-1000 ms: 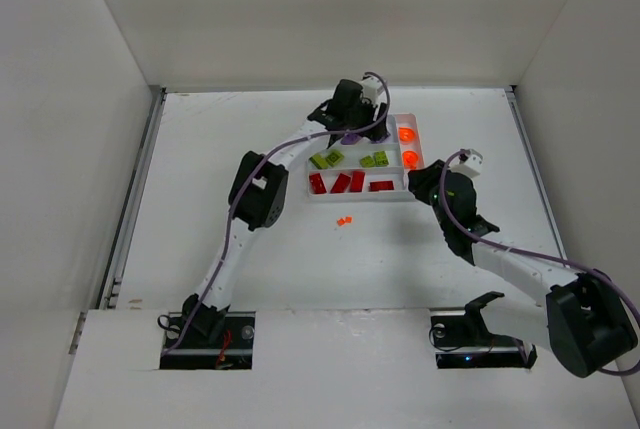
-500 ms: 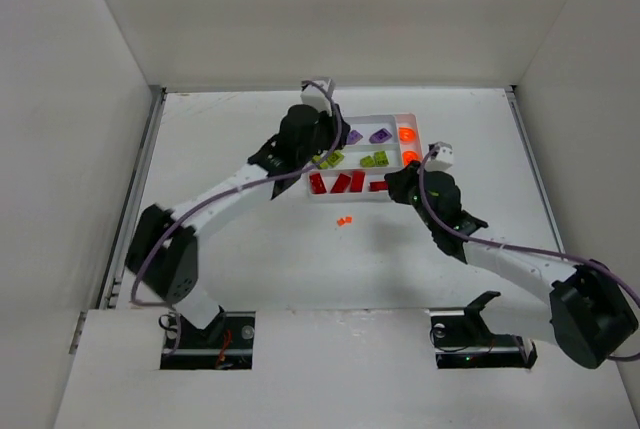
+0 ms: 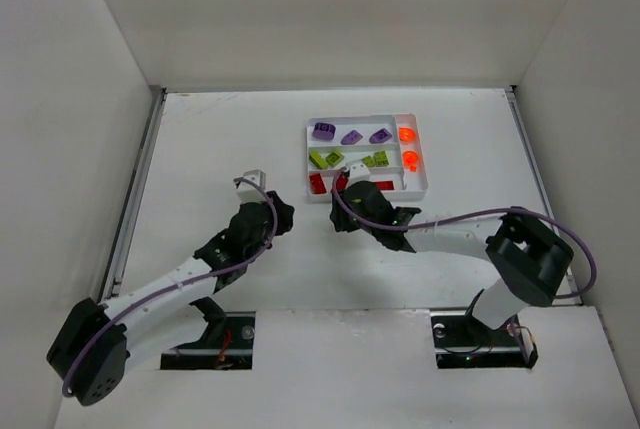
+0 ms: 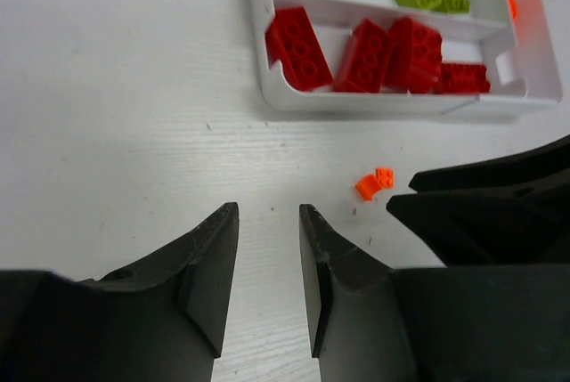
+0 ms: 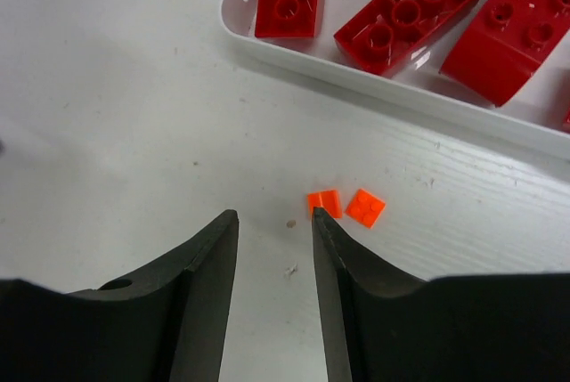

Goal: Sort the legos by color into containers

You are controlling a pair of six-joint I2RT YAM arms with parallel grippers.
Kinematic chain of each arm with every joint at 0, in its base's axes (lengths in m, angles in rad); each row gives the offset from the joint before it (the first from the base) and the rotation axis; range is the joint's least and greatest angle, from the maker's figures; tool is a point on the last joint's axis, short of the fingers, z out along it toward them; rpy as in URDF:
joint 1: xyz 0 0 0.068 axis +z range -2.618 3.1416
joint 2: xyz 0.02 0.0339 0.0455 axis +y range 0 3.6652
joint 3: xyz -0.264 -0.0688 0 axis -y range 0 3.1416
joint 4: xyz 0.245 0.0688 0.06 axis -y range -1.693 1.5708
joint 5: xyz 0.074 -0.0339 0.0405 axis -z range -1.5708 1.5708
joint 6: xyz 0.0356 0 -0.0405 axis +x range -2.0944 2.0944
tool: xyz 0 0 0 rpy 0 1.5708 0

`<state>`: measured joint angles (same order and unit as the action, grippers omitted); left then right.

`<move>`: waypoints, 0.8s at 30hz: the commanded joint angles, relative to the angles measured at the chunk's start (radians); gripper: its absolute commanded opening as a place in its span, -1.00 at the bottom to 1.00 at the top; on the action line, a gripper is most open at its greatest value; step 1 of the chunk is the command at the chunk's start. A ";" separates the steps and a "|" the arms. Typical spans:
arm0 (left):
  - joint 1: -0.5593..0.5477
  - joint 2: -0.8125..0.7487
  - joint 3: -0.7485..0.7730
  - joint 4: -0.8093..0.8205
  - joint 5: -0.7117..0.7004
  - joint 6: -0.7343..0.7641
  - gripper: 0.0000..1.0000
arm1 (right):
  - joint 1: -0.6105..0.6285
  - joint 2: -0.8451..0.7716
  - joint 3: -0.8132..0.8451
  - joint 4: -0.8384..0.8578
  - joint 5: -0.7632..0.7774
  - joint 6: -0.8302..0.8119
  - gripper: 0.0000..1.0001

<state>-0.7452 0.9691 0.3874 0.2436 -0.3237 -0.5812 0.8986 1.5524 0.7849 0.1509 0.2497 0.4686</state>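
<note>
Right hand (image 5: 274, 217) ajar, orange legos (image 5: 365, 207) near tray (image 5: 356, 77) edge

tray (image 5: 294, 51) cropped above, red legos (image 5: 405, 12) seemingly clipped

White tabletop (image 3: 200, 139), plain white walls (image 3: 330, 9), soft even light
</note>
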 commanded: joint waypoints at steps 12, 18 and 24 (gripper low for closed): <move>0.139 -0.156 -0.185 0.266 0.020 -0.032 -0.32 | 0.003 0.182 0.186 -0.117 0.060 -0.127 -0.11; 0.137 -0.150 -0.193 0.286 0.025 -0.039 -0.31 | 0.003 0.189 0.166 -0.113 0.068 -0.120 -0.13; 0.140 -0.141 -0.197 0.306 0.038 -0.045 -0.31 | 0.004 0.213 0.158 -0.105 0.059 -0.117 -0.18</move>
<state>-0.6132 0.8227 0.2039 0.4801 -0.2943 -0.6159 0.8978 1.7470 0.9268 0.0284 0.2958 0.3584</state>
